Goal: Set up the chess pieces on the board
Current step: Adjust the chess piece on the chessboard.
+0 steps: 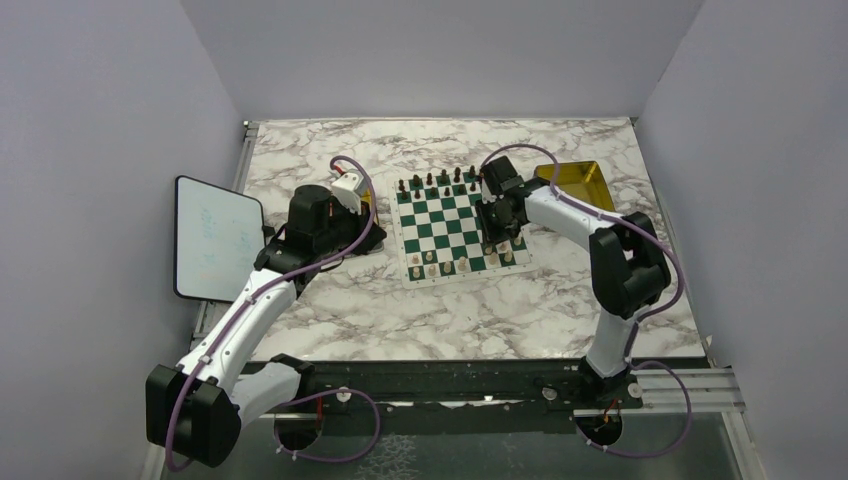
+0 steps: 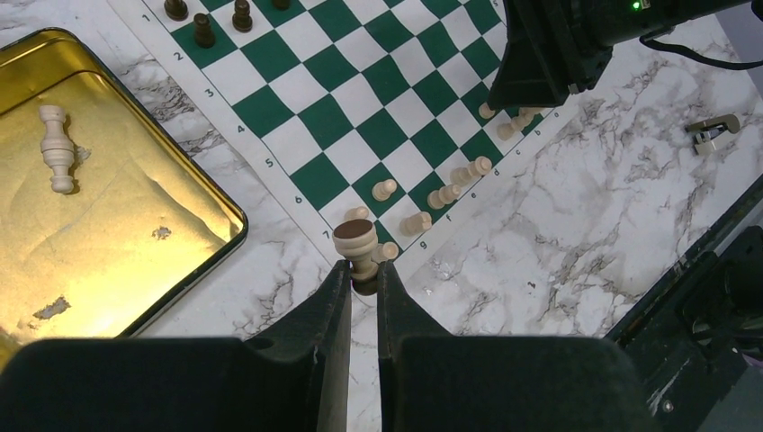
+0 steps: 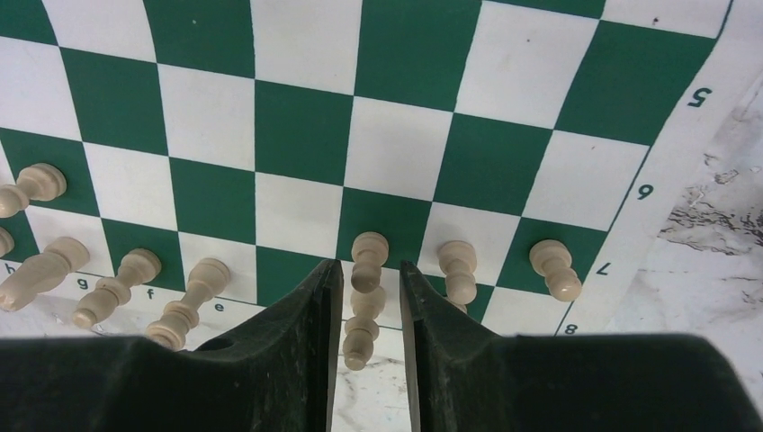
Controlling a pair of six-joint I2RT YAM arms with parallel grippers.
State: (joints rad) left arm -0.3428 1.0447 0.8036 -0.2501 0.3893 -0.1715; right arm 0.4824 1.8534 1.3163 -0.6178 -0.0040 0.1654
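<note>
The green and white board [image 1: 455, 225] lies mid-table, with cream chess pieces [image 2: 441, 193] along its two near rows. My left gripper [image 2: 363, 270] is shut on a cream piece [image 2: 358, 243], held base-outward just left of the board. My right gripper [image 3: 369, 266] hangs low over the near rows, open. Its fingers straddle a cream pawn [image 3: 360, 337] on the second-to-last row, with a gap on each side. A piece stands just behind that pawn. Another cream piece [image 2: 57, 148] lies in the gold tray [image 2: 180, 261].
Dark pieces [image 2: 205, 30] line the board's far rows. A second gold tray [image 1: 580, 180] sits to the right of the board and a white tablet [image 1: 215, 237] at the far left. A small clip [image 2: 715, 130] lies on the marble. The right arm [image 2: 558, 45] reaches over the board's near right part.
</note>
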